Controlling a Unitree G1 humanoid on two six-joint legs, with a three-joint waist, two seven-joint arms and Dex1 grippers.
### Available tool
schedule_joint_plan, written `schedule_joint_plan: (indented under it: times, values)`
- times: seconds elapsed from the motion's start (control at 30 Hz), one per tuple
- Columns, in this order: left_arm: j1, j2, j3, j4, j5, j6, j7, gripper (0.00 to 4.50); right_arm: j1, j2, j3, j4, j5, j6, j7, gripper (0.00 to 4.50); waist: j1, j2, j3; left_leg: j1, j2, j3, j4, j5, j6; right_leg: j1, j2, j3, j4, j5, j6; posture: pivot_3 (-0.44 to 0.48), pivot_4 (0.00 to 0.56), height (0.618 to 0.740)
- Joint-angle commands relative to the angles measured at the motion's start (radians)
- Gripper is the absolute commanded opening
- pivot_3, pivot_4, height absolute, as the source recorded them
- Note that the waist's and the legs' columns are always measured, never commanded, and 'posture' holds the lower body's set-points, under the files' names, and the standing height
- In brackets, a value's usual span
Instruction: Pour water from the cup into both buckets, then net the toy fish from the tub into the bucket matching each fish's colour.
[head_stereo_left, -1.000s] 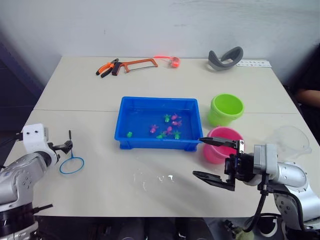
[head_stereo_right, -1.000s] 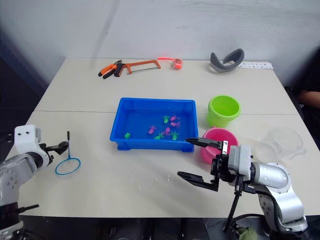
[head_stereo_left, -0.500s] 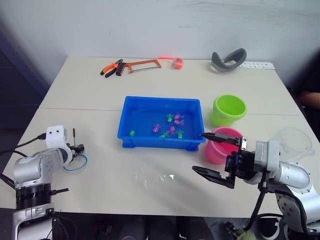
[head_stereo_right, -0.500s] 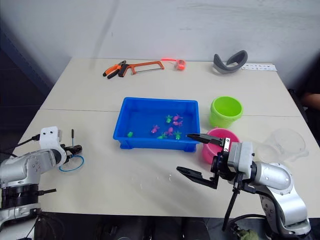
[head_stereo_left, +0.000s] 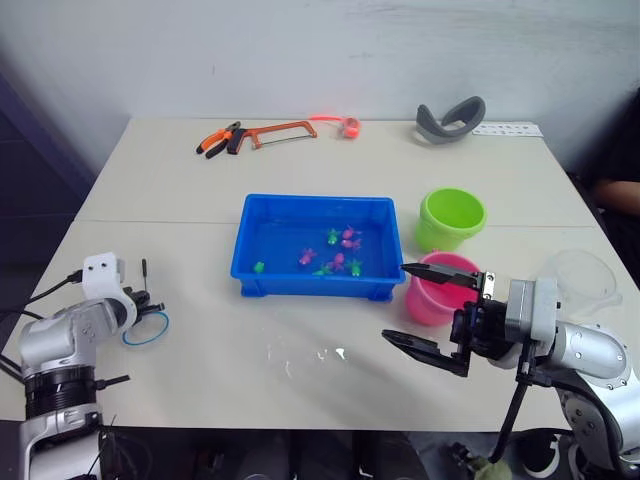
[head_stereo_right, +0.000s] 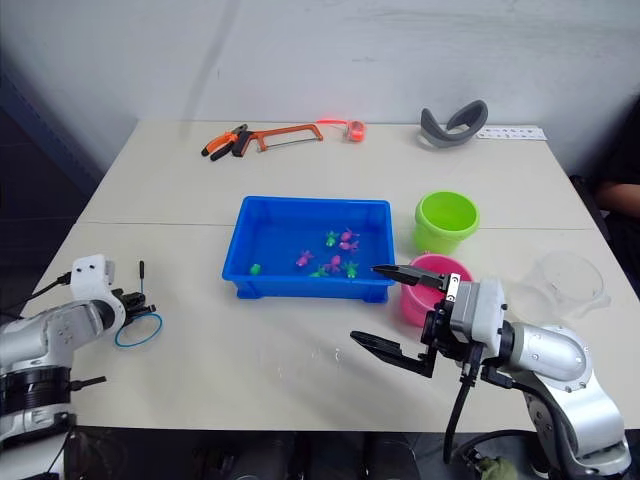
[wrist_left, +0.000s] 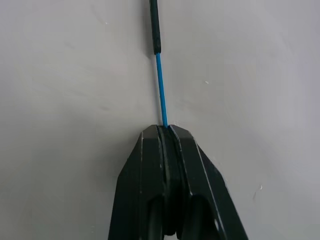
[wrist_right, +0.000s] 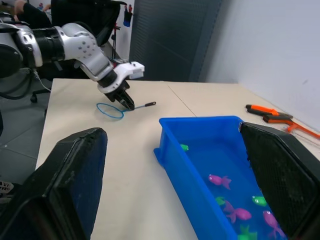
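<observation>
The net (head_stereo_left: 146, 328) lies flat on the table at the near left, its blue hoop toward me. My left gripper (wrist_left: 165, 129) is shut on the net's thin blue handle (wrist_left: 161, 85), just above the hoop. The blue tub (head_stereo_left: 252, 235) sits mid-table with several green and pink toy fish (head_stereo_left: 338, 262) in water. The green bucket (head_stereo_left: 450, 218) and the pink bucket (head_stereo_left: 432, 300) stand right of it. My right gripper (head_stereo_left: 394, 302) hangs open in front of the pink bucket, holding nothing. The clear cup (head_stereo_left: 585, 275) stands at the far right.
An orange hacksaw (head_stereo_left: 275, 130), pliers (head_stereo_left: 215, 137), an orange tape roll (head_stereo_left: 348, 125) and a grey curved band (head_stereo_left: 450, 118) lie along the far edge. Water drops (head_stereo_left: 320, 354) glisten near the front, in front of the tub.
My left gripper has dropped onto the net's handle and shut on it. The right arm has stayed in place, open.
</observation>
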Motion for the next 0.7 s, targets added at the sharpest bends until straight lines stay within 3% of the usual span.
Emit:
schedule_joint_plan:
  times: [0.03,0.13,0.2,0.3,0.37,0.47,0.7]
  values:
    - [0.043,0.099,0.071,-0.106,-0.085,-0.171,-0.276,0.05,-0.011,-0.027,-0.049,-0.075,0.075,0.054,-0.037,4.50,-0.001,-0.002,0.001,-0.001,0.000,0.000,0.000,0.000,0.000,-0.001,0.000,0.000,0.000,0.000,0.000,0.000,0.150,0.740]
    - [0.099,0.168,0.104,-0.170,-0.148,-0.302,-0.502,0.05,-0.043,-0.072,-0.047,-0.121,0.140,0.112,-0.034,4.50,-0.002,-0.002,0.001,-0.002,0.000,-0.001,0.000,0.000,0.002,-0.001,-0.001,0.000,-0.006,0.000,0.000,0.000,0.150,0.740]
    - [0.136,0.226,0.058,-0.224,-0.148,-0.446,-0.710,0.05,-0.085,-0.117,-0.041,-0.139,0.179,0.202,-0.084,4.50,-0.002,-0.001,0.002,-0.003,0.000,-0.001,-0.001,-0.001,0.002,-0.001,-0.001,-0.001,-0.010,0.000,-0.001,0.000,0.150,0.740]
    - [0.168,0.308,-0.067,-0.272,-0.106,-0.646,-0.979,0.05,-0.163,-0.175,-0.032,-0.131,0.263,0.350,-0.171,4.50,-0.001,0.001,0.003,-0.002,0.000,-0.001,0.000,-0.004,0.000,0.000,-0.002,-0.001,-0.013,0.000,-0.001,0.000,0.150,0.740]
    - [0.097,0.367,-0.189,-0.333,-0.123,-0.648,-1.128,0.05,-0.234,-0.213,-0.010,-0.122,0.329,0.460,-0.225,4.50,0.000,0.004,0.005,-0.003,0.000,-0.001,-0.001,-0.004,0.001,0.001,-0.003,-0.001,-0.014,0.000,-0.001,0.000,0.150,0.740]
    - [-0.067,0.365,-0.345,-0.402,-0.141,-0.583,-1.212,0.05,-0.317,-0.305,0.059,-0.122,0.406,0.708,-0.354,4.50,0.002,0.006,0.007,-0.005,0.000,-0.002,0.000,-0.004,0.002,0.000,-0.003,-0.002,-0.013,0.000,-0.001,0.000,0.150,0.740]
    - [-0.328,0.206,-0.613,-0.406,0.006,-0.574,-1.183,0.05,-0.483,-0.217,0.145,-0.089,0.495,0.812,-0.424,4.50,-0.015,0.009,0.009,-0.008,0.000,0.000,0.000,-0.001,0.009,0.000,0.001,-0.005,-0.010,0.000,0.000,0.000,0.150,0.740]
